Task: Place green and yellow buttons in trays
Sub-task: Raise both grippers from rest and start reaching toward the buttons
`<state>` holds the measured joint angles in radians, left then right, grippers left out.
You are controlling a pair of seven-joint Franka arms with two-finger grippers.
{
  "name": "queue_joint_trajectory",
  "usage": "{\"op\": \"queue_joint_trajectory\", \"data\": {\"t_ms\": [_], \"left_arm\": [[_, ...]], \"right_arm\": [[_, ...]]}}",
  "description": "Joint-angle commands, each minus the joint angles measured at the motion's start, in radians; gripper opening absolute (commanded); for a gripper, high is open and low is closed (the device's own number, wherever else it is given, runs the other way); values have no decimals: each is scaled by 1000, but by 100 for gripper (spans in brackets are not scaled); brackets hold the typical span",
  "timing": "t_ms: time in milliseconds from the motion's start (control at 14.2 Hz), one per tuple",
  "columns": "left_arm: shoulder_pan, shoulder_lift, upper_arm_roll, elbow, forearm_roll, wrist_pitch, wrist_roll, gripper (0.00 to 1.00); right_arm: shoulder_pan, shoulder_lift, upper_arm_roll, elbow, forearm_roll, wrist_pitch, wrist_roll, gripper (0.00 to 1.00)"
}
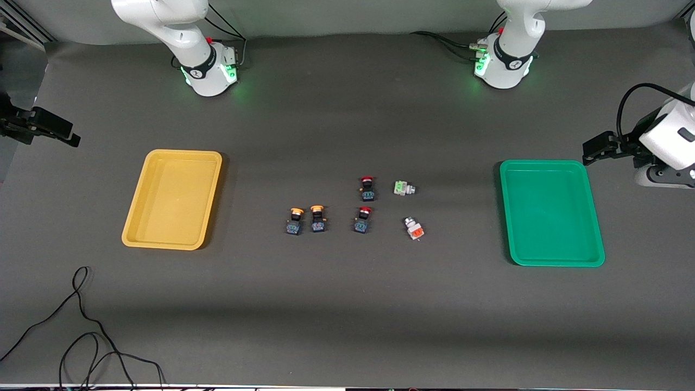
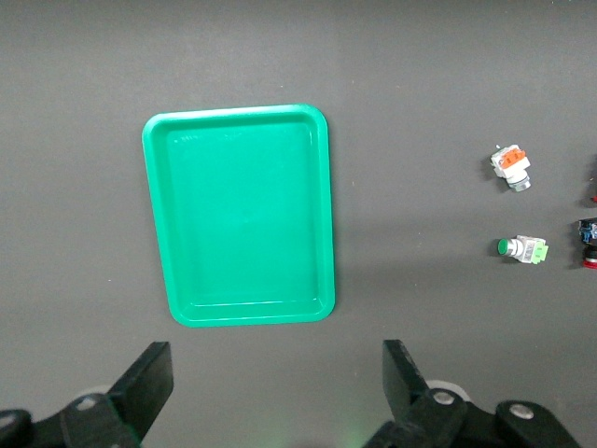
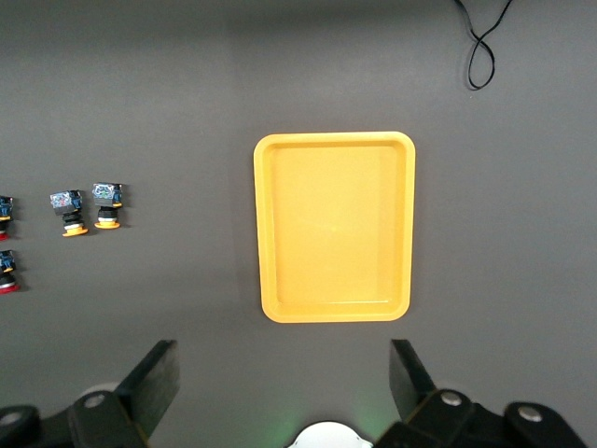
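Note:
Two yellow-capped buttons (image 1: 295, 221) (image 1: 318, 218) stand side by side mid-table, toward the yellow tray (image 1: 172, 199). The green-faced white button (image 1: 403, 188) lies toward the green tray (image 1: 551, 212). Both trays hold nothing. Both arms rise out of the front view's top. My left gripper (image 2: 276, 373) hangs high over the table between its base and the green tray (image 2: 238, 215), open and holding nothing. My right gripper (image 3: 284, 369) hangs high between its base and the yellow tray (image 3: 336, 227), also open, with nothing in it.
Two red-capped switches (image 1: 367, 188) (image 1: 363, 219) and a white block with an orange face (image 1: 415, 228) sit among the buttons. A black cable (image 1: 81, 326) loops near the front camera. My two grippers show at the front view's sides.

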<state>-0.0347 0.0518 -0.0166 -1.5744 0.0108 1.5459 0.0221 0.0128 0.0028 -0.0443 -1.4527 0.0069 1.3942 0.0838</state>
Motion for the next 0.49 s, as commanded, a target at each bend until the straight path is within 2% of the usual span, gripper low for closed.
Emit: {"op": "queue_joint_trajectory", "data": {"t_ms": [0, 421], "left_arm": [[-11, 2, 7, 14, -2, -9, -8, 100], [-11, 2, 7, 16, -2, -7, -11, 100]], "right_arm": [[4, -1, -6, 3, 7, -11, -6, 100], [4, 2, -6, 8, 5, -9, -18, 100]]}}
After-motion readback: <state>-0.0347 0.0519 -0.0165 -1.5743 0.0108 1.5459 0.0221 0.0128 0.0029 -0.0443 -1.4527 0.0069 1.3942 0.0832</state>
